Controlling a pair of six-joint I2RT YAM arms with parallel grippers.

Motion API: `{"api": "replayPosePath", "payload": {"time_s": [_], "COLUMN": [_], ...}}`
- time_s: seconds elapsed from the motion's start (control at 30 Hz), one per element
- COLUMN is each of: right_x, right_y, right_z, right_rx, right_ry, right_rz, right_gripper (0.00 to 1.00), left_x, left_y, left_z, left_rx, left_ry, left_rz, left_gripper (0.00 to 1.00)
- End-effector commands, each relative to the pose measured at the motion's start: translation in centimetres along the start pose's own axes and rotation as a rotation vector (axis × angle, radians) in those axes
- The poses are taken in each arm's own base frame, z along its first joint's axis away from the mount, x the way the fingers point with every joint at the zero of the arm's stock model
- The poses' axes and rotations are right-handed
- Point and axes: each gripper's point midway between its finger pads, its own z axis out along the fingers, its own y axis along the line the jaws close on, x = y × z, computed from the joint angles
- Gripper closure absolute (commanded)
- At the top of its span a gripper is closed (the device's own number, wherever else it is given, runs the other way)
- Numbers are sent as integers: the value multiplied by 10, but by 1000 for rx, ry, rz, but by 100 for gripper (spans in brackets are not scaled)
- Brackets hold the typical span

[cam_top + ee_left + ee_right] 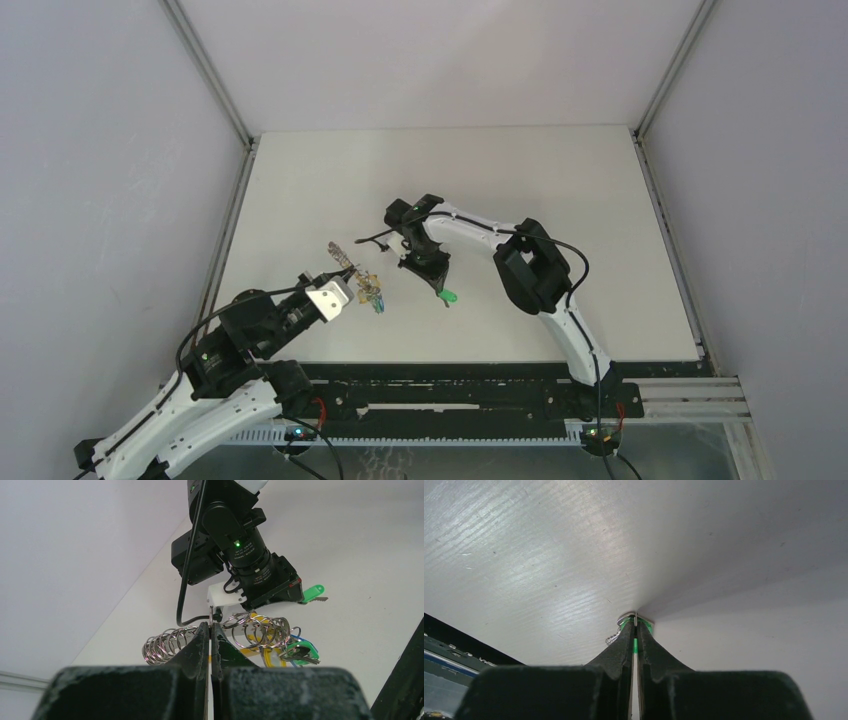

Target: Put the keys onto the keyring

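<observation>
My left gripper (pixel 350 278) (pixel 210 626) is shut on one thin loop of the keyring (pixel 345 262) (pixel 260 632), a silvery string of wire rings held high above the table. A yellow band (pixel 267 656) hangs from the keyring. Green and blue keys (pixel 376 298) (pixel 301 652) dangle at its right end. To the right, my right gripper (pixel 438 285) (pixel 635 625) points down at the table, shut on a separate green key (pixel 449 297) (pixel 314 591) (pixel 647 625). Its green head shows between and beside the fingertips, and its blade shows beside the head.
White enclosure walls close in the white table (pixel 560 180) on the left, back and right. A black rail (pixel 480 385) runs along the near edge. A black cable (pixel 184 595) loops from the right wrist close to the keyring. The separate green key's toothed blade shows beside the right fingers.
</observation>
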Motion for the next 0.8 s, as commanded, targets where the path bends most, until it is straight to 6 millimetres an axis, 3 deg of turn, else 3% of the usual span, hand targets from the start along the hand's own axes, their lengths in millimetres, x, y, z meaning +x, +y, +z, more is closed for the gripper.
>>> {"api": "replayPosePath", "payload": {"time_s": [0.0, 0.33, 0.77], "right_x": [-15, -15, -11], "right_y": [1, 14, 36], "right_z": [-28, -86, -195], "right_rx": [31, 51, 36], "right_ry": [-116, -452, -997], "right_rz": [-41, -151, -298], "right_gripper": [100, 100, 100], "left_x": [-16, -25, -77], "left_y": [6, 0, -3], "left_z": [2, 0, 0], "left_rx": [-24, 22, 134], "left_ry": [-63, -108, -213], "left_rz": [-22, -16, -21], "left_gripper": [100, 100, 100]}}
